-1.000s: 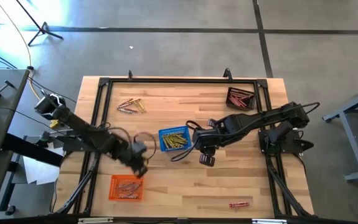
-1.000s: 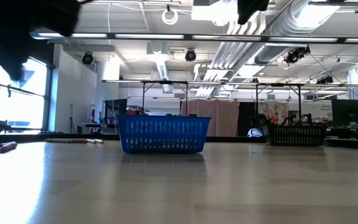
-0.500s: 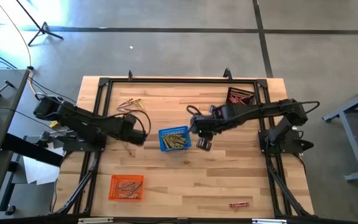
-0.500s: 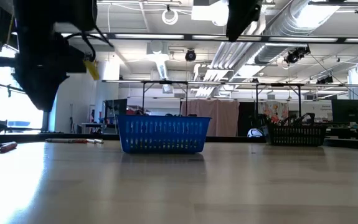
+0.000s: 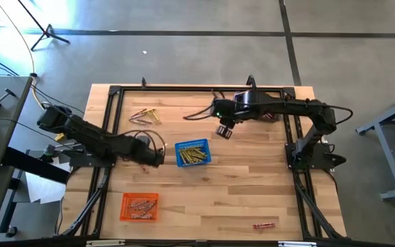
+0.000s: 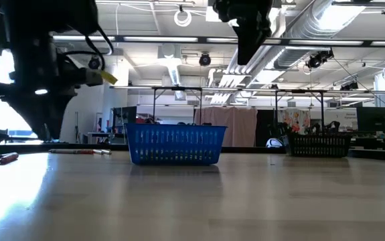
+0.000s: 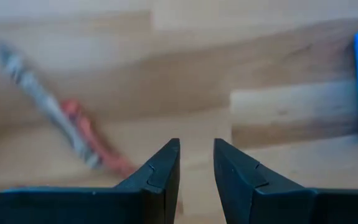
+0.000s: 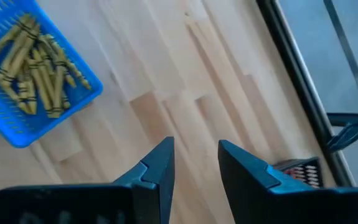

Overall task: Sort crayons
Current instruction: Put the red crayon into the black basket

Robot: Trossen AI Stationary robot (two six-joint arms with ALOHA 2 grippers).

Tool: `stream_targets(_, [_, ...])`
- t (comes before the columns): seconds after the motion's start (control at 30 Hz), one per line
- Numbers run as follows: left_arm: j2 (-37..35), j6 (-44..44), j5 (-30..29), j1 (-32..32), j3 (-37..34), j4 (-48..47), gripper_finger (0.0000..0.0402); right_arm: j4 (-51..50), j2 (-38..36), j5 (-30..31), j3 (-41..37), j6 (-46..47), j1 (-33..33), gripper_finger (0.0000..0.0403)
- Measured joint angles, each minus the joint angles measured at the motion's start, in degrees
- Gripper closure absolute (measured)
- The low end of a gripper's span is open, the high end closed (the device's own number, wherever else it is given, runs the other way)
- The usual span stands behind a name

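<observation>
Left end effector (image 5: 157, 156) sits low over the wooden surface (image 5: 238, 199), just left of the blue basket (image 5: 193, 153); fingers slightly parted, pinching nothing, blurred crayons lying just ahead in its wrist view (image 7: 73, 134). Right end effector (image 5: 224, 130) hangs above the surface between the blue basket and the dark basket (image 5: 265, 108), fingers spread, empty. Yellow crayons (image 8: 32, 68) fill the blue basket. Tan crayons in the orange basket (image 5: 139, 206) near the front left. Loose crayons at the back left (image 5: 144, 116) and two red ones at the front right (image 5: 264, 225).
</observation>
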Motion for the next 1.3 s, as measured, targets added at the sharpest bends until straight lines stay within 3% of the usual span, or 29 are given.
stream_targets(0.3, [1.5, -31.2, -0.7, -14.2, 0.0, -2.8, 0.0319, 1.9, 0.0, -0.7, 0.0, -9.5, -7.0, 0.0293])
stream_targets(0.57, [4.8, -31.7, 1.9, -12.1, 0.0, -4.3, 0.0319, 2.2, 0.0, -3.0, 0.0, -13.4, -11.2, 0.0293])
stream_targets(1.03, [10.8, -30.4, 3.9, -8.4, 0.2, -2.2, 0.0322, 2.6, 0.0, -3.2, 0.0, -16.3, -12.3, 0.0293])
stream_targets(1.3, [11.0, -28.4, 3.7, -8.2, 1.1, -1.0, 0.0394, 4.2, 0.0, -3.2, 0.0, -17.1, -12.3, 0.0293])
